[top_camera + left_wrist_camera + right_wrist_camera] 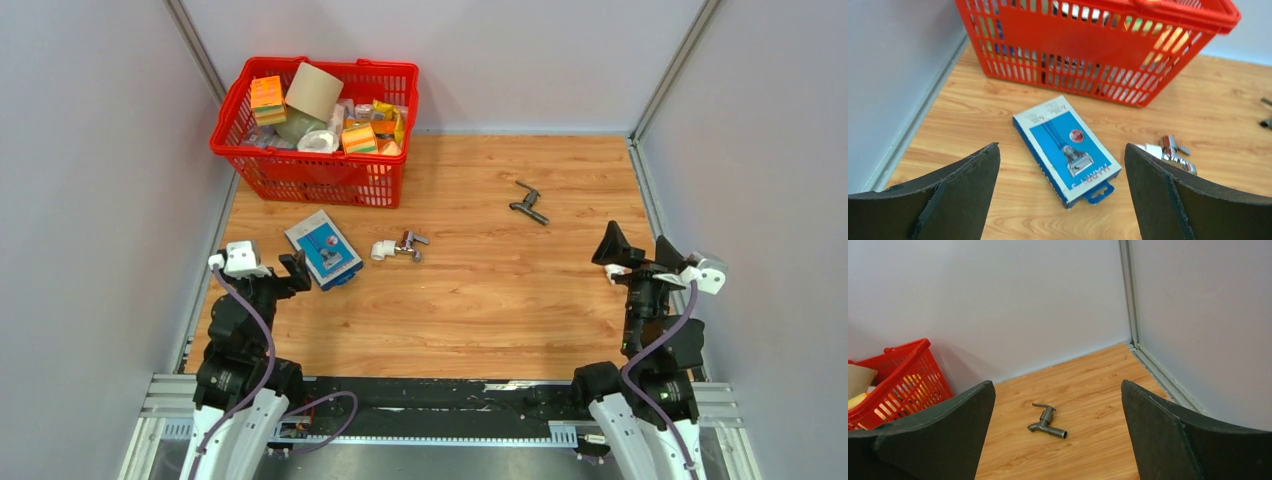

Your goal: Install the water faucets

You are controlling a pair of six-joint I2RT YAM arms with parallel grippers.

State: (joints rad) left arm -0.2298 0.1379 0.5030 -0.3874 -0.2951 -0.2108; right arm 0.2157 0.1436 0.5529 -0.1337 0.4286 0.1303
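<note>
Chrome faucet (408, 243) shiny, white elbow (382, 250) touching; grey faucet (528, 203) matte.

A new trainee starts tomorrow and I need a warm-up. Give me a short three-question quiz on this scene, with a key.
1. True or false: the chrome faucet lies between the box and the grey faucet.
2. The cardboard tube sits in: A) the basket B) the box C) a drawer.
3. Fill in: the left fingers and right fingers stand ____, holding nothing.

Key
1. True
2. A
3. open
</note>
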